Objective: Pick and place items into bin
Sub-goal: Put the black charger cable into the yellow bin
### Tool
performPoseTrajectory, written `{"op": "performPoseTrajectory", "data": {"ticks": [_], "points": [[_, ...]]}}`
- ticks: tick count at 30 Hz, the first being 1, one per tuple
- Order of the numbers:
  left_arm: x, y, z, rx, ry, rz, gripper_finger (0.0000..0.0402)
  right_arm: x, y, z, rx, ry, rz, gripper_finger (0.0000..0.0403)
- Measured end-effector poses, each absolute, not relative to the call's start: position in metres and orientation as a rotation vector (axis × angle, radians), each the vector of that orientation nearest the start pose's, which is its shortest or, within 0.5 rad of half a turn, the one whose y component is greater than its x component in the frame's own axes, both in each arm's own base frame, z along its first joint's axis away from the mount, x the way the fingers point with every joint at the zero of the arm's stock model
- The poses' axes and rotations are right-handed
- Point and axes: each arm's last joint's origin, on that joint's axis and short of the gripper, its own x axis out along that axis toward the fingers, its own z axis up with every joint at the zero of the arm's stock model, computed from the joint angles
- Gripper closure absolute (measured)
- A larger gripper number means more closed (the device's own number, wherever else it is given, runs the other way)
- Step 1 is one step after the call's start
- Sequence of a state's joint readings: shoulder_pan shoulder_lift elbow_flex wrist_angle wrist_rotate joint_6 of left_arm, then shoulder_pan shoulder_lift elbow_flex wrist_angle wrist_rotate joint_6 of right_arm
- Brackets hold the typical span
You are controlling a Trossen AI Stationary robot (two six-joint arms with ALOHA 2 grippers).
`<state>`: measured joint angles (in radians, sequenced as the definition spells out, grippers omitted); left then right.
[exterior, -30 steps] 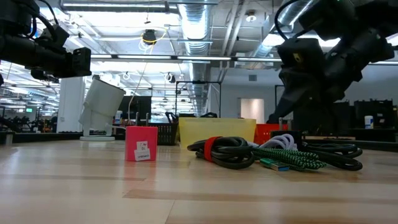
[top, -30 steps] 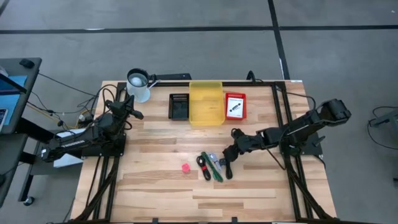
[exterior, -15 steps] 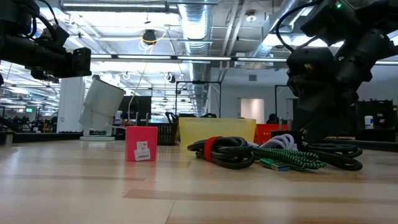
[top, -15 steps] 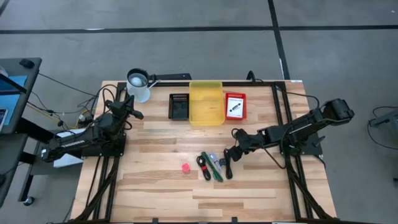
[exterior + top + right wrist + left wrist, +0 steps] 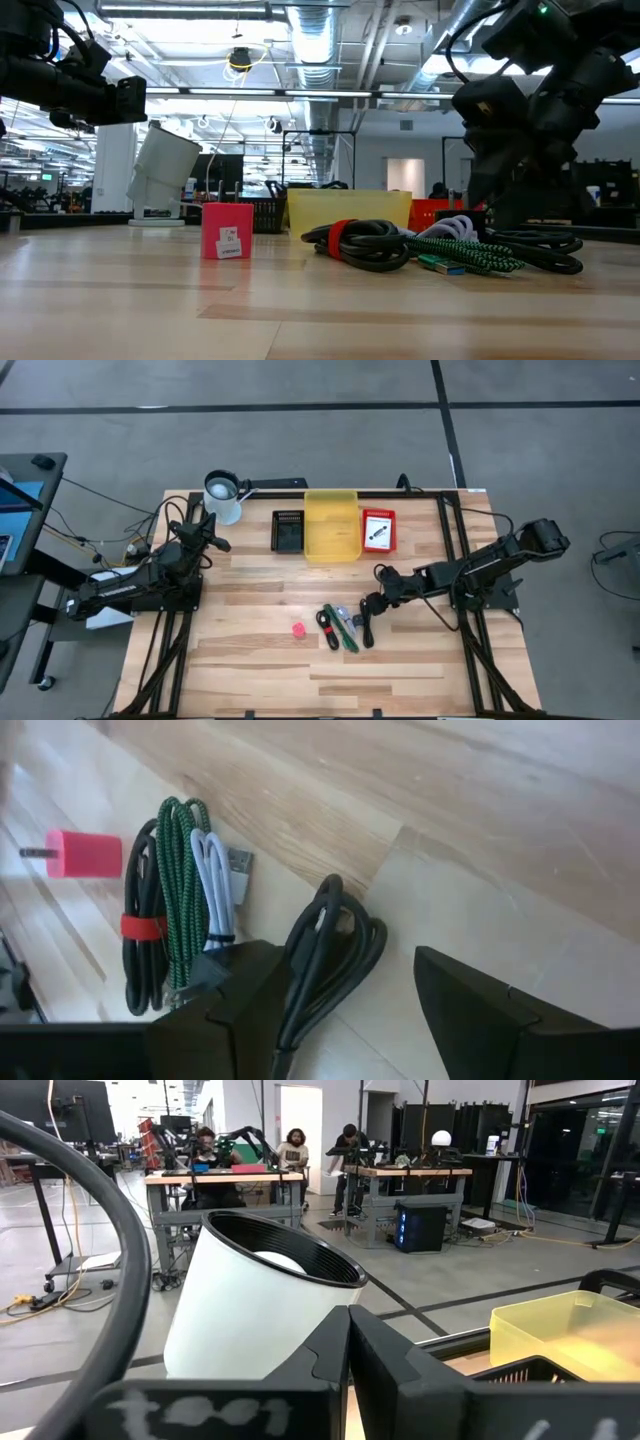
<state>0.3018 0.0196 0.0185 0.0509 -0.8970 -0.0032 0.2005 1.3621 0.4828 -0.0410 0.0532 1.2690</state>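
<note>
Several coiled cables lie side by side on the table: a black one with a red band (image 5: 140,925), a green braided one (image 5: 180,850), a white one (image 5: 212,870) and a plain black one (image 5: 330,945). A pink-red cube (image 5: 298,629) sits left of them. The yellow bin (image 5: 331,523) stands at the far middle. My right gripper (image 5: 345,960) is open and slants down over the plain black cable, one finger on either side of the coil. My left gripper (image 5: 348,1355) is shut and level at the far left, beside a white cup (image 5: 223,497).
A black tray (image 5: 288,530) stands left of the bin and a red box (image 5: 378,530) right of it. Black frame rails run along the table's left and right sides. Bare wood lies in front of the cables, toward the near edge.
My right gripper has rolled about its wrist and tipped a little while staying over the cables. The cables and the cube have not moved.
</note>
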Motion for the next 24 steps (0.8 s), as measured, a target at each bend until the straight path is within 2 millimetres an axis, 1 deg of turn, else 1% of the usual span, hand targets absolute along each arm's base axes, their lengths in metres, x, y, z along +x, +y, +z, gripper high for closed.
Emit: {"op": "performPoseTrajectory", "data": {"ticks": [4, 9, 24], "points": [[0.0762, 0.0474, 0.1727, -0.019, -0.053, 1.198, 0.0401, 0.2226, 0.0437, 0.1348, 1.097, 0.847, -0.468, 0.0188], [0.0762, 0.0474, 0.1727, -0.018, -0.053, 1.198, 0.0401, 0.2252, 0.0441, 0.1369, 1.109, 0.819, -0.447, 0.0188], [0.0761, 0.0474, 0.1727, -0.018, -0.053, 1.199, 0.0401, 0.2228, 0.0443, 0.1349, 1.122, 0.842, -0.477, 0.0188]]}}
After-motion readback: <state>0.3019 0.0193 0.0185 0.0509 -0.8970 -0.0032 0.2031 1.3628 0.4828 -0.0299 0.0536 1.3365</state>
